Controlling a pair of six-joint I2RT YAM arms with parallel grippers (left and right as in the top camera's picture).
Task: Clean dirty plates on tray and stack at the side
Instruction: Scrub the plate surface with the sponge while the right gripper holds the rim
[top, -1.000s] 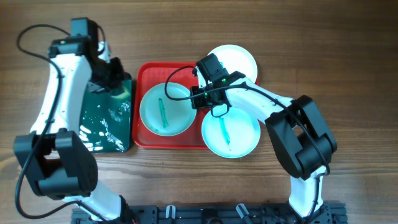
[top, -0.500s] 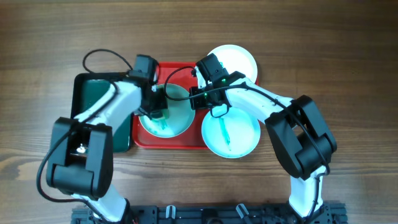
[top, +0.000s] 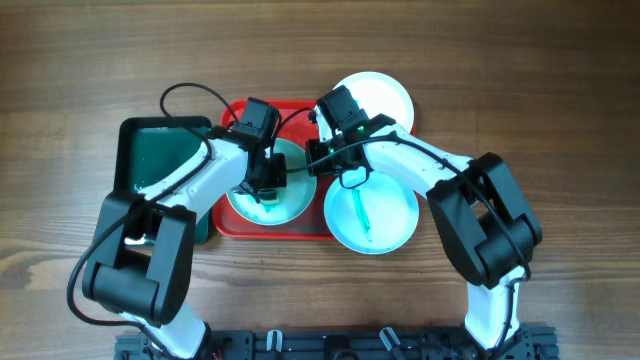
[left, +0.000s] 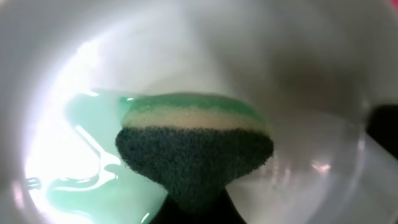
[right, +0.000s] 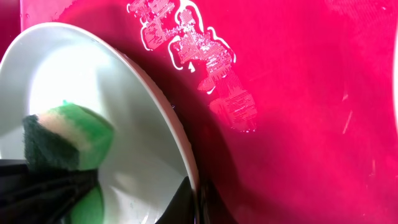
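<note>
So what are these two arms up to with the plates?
The left arm has a green sponge clamped in its jaws and pressed into the plate on the red tray, where greenish liquid is smeared. The right arm pinches that plate's rim, steadying it. A second streaked plate waits on the tray's front-right corner, and a third plate lies behind, showing a bit of green streak.

Robotics lab, wooden table (top: 560, 60), black mounting rail (top: 330, 345)

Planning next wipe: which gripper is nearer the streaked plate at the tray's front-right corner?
Right. The right gripper pinches the middle plate beside the streaked plate; the left gripper holds a sponge on the middle plate, farther left.
</note>
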